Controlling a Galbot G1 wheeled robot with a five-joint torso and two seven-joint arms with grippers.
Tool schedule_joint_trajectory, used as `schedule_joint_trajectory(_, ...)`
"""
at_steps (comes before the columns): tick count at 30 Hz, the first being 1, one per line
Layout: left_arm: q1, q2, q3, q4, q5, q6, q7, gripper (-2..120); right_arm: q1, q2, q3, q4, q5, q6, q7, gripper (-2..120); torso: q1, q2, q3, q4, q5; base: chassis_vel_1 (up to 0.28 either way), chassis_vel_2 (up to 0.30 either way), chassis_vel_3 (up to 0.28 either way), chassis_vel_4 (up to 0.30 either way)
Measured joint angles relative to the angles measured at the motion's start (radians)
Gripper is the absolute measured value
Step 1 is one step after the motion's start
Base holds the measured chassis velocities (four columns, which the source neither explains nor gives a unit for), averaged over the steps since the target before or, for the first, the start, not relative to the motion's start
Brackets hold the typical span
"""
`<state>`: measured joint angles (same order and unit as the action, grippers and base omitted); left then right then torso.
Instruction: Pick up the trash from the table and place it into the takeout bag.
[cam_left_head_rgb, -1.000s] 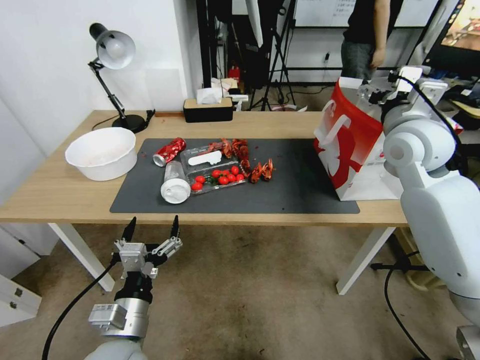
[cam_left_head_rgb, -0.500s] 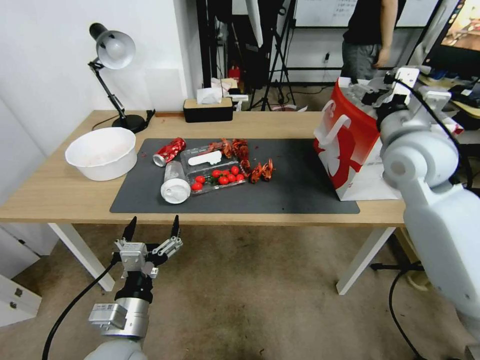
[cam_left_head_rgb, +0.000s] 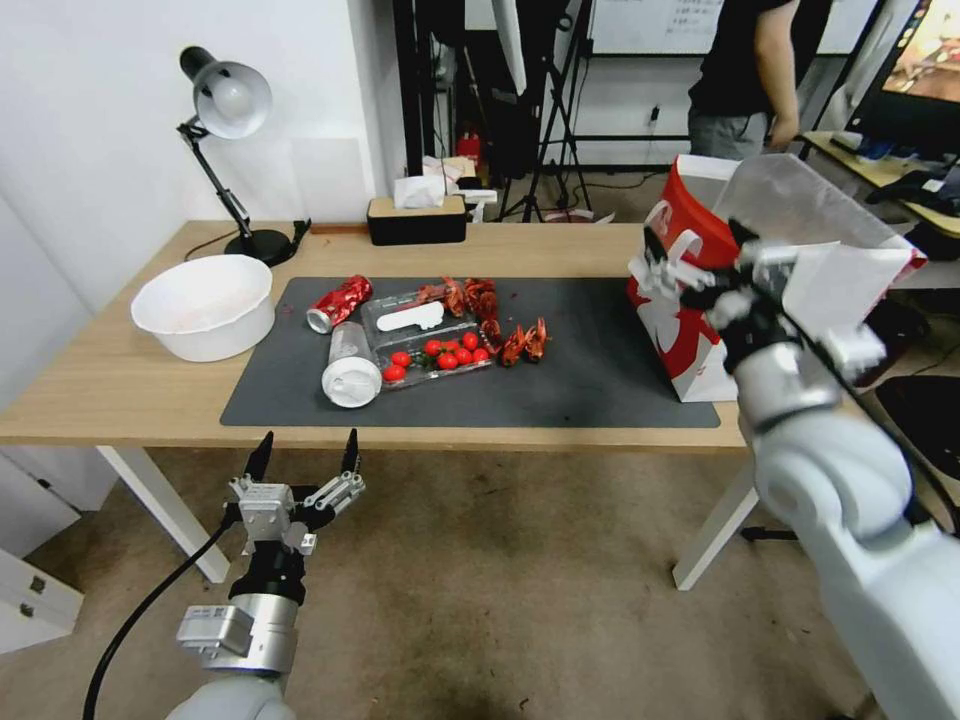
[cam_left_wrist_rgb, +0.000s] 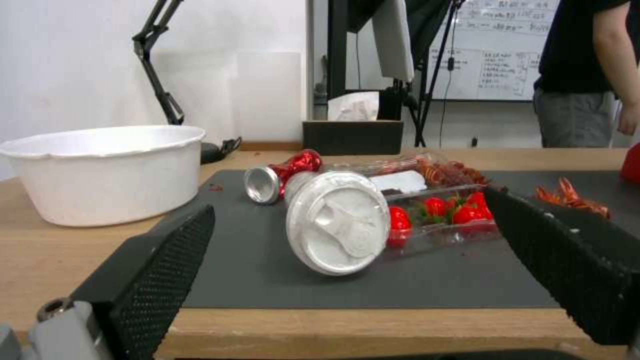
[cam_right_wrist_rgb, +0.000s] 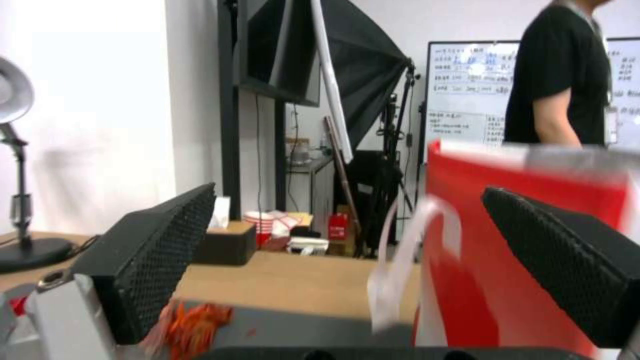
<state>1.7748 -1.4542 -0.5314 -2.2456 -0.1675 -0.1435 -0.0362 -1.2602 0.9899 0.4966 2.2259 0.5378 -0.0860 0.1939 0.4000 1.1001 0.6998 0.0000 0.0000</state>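
On the dark mat (cam_left_head_rgb: 600, 385) of the table (cam_left_head_rgb: 110, 395) lies the trash: a crushed red can (cam_left_head_rgb: 338, 303), a clear cup with a white lid (cam_left_head_rgb: 350, 368), a clear tray of red tomatoes (cam_left_head_rgb: 432, 350) and crayfish shells (cam_left_head_rgb: 525, 342). At the table's right end stands the red-and-white takeout bag (cam_left_head_rgb: 690, 330), its top open. My right gripper (cam_left_head_rgb: 697, 245) hangs open by the bag's left face, and the right wrist view shows the bag (cam_right_wrist_rgb: 527, 240) and its white handle (cam_right_wrist_rgb: 407, 260) just ahead. My left gripper (cam_left_head_rgb: 305, 450) is open in front of the table's front edge, facing the cup lid (cam_left_wrist_rgb: 338, 222) and can (cam_left_wrist_rgb: 280, 175).
A white round bowl (cam_left_head_rgb: 200, 305) sits left of the mat, with a desk lamp (cam_left_head_rgb: 225, 100) behind it. A black tissue box (cam_left_head_rgb: 415, 220) stands at the back edge. A person stands behind the bag at the back right. Tripods and stands crowd the room behind.
My right arm has swung down and leftward from over the bag's far side to its left face. The bag's open top now shows. The left arm and trash stayed put.
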Motion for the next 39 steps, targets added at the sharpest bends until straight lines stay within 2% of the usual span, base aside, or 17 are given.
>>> schedule_joint_trajectory(4,-0.007,0.002,0.001,0.004,-0.004,0.000,0.000,100,-0.202,0.081,0.021,-0.020,-0.064,0.195,-0.079,100,0.000,0.000,0.000,-0.0001,0.0000,0.000,0.000,0.000,0.000)
schedule_joint_trajectory(5,-0.007,0.002,0.001,0.004,-0.004,0.000,0.000,100,-0.202,0.081,0.021,-0.020,-0.064,0.195,-0.079,100,0.000,0.000,0.000,-0.0001,0.0000,0.000,0.000,0.000,0.000)
schedule_joint_trajectory(8,-0.017,0.005,-0.001,0.010,-0.010,-0.001,0.000,100,-0.318,0.138,0.014,-0.069,-0.094,0.356,-0.115,100,0.000,0.000,0.000,0.0000,0.0001,0.000,0.000,0.000,0.000)
schedule_joint_trajectory(10,-0.020,0.006,-0.001,0.012,-0.012,-0.001,0.000,100,-0.338,0.147,0.013,-0.081,-0.097,0.385,-0.120,100,0.000,0.000,0.000,-0.0001,0.0002,0.000,0.000,0.000,0.000)
schedule_joint_trajectory(12,-0.034,0.012,-0.001,0.018,-0.019,0.001,0.000,100,-0.393,0.172,0.011,-0.118,-0.099,0.455,-0.136,100,0.000,0.000,0.000,0.0000,0.0000,0.000,0.000,0.000,0.000)
schedule_joint_trajectory(17,-0.068,0.033,-0.010,0.033,-0.042,0.008,0.000,100,-0.435,0.202,0.001,-0.186,-0.101,0.534,-0.159,100,0.000,0.000,0.000,0.0000,-0.0001,0.000,0.000,0.000,0.000)
schedule_joint_trajectory(26,-0.152,0.114,-0.013,0.074,-0.114,0.050,-0.002,100,-0.434,0.243,-0.033,-0.305,-0.116,0.586,-0.177,100,0.000,0.000,0.000,0.0000,0.0001,0.000,0.000,0.000,0.000)
schedule_joint_trajectory(39,-0.251,0.208,0.035,0.153,-0.199,0.092,-0.021,100,-0.438,0.257,-0.046,-0.327,-0.139,0.591,-0.177,100,0.000,0.000,0.000,0.0000,0.0000,0.000,0.000,0.000,0.000)
